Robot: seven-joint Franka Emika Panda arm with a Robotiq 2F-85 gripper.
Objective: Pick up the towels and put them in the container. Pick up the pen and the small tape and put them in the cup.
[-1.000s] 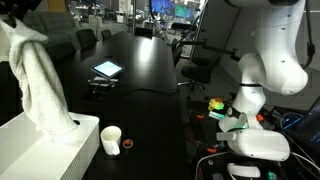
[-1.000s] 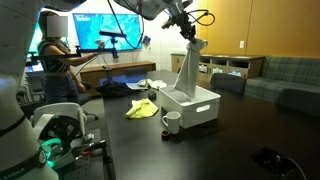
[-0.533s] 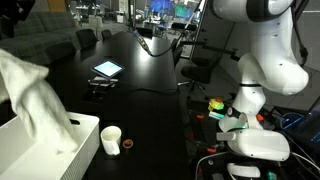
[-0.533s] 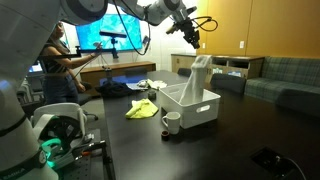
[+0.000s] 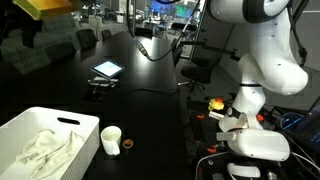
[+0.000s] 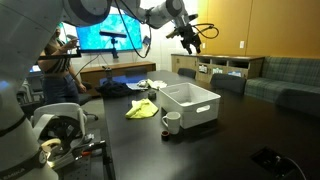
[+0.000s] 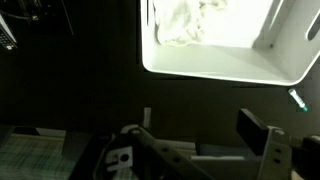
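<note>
The off-white towel (image 5: pixel 45 152) lies crumpled inside the container (image 5: pixel 88 128), and it also shows in the wrist view as a pale towel (image 7: pixel 190 18) in the white container (image 7: pixel 215 68). My gripper (image 6: pixel 190 38) hangs high above the container (image 6: pixel 205 108), open, with nothing between its fingers; in the wrist view the gripper (image 7: pixel 195 140) is spread wide. The yellow-green towel (image 6: pixel 143 108) lies on the dark table beside the container. The cup (image 5: pixel 111 140) stands by the container's corner, with the small tape (image 5: pixel 127 146) next to it. The pen shows in the wrist view, just beside the container.
A tablet (image 5: pixel 107 69) and a small dark object (image 5: pixel 100 84) lie farther along the black table (image 5: pixel 150 110). The robot's base (image 5: pixel 255 100) and cables crowd one side. Chairs and a person (image 6: pixel 55 60) are behind the table.
The gripper has opened and let go of the off-white towel, which fell from hanging above the container to lying inside it. The gripper has moved down.
</note>
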